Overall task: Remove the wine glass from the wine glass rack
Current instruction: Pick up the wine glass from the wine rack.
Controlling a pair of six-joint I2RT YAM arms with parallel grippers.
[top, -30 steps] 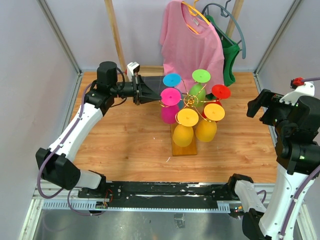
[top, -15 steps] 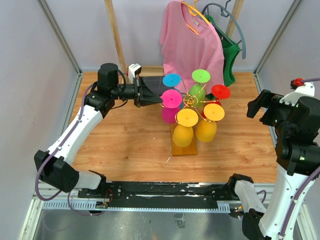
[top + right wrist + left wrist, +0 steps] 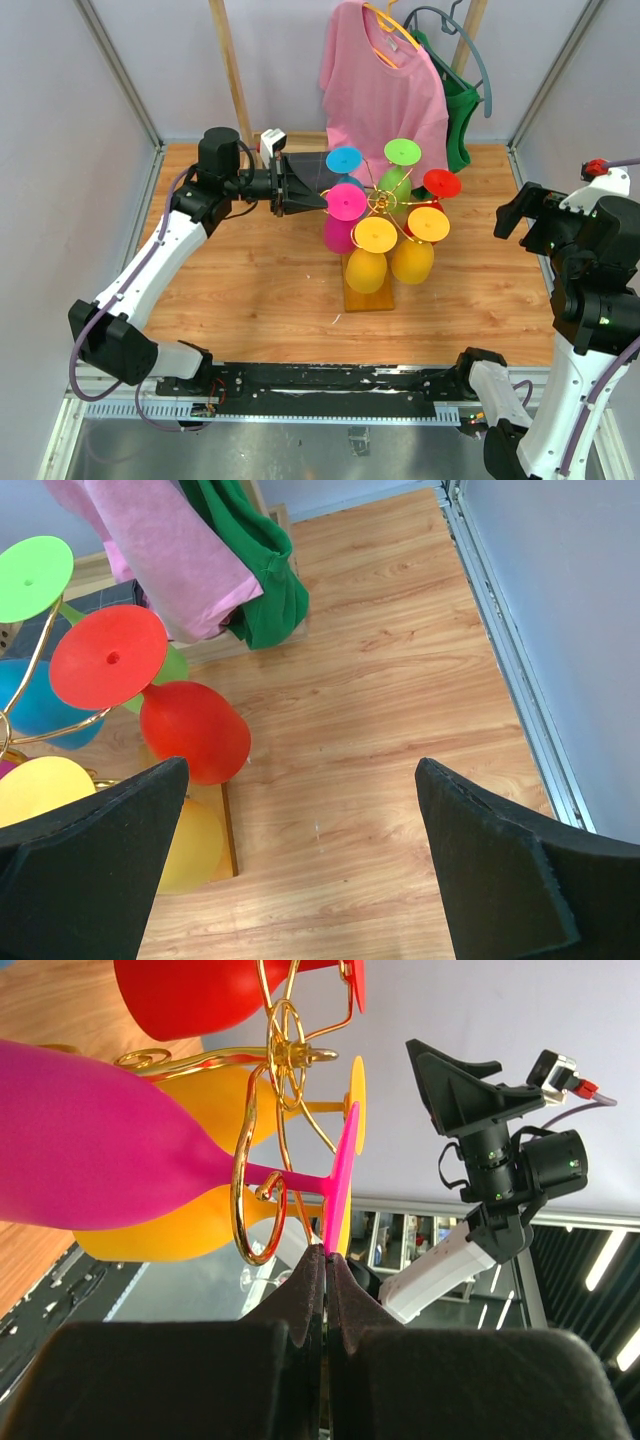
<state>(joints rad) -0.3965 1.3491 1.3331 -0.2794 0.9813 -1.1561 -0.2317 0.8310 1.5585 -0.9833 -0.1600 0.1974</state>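
Now left tool [image 3: 325, 1255] pressed together, tips at pink wine glass [image 3: 100, 1140] foot; right tool [image 3: 300, 780] apart.

So the wine glass rack [image 3: 368, 298] sits on the table [image 3: 250, 290], a bit right of centre, with wine glasses hung all round it, feet up. The left gripper [image 3: 320, 197] comes in from the rack's left, tips right at the foot rim of the leftmost wine glass [image 3: 346, 202]. The right gripper [image 3: 300, 810] is well off to the rack's right, near the table's edge. Behind the rack a shirt [image 3: 380, 90] hangs, with another garment [image 3: 458, 120] just behind and to its right.
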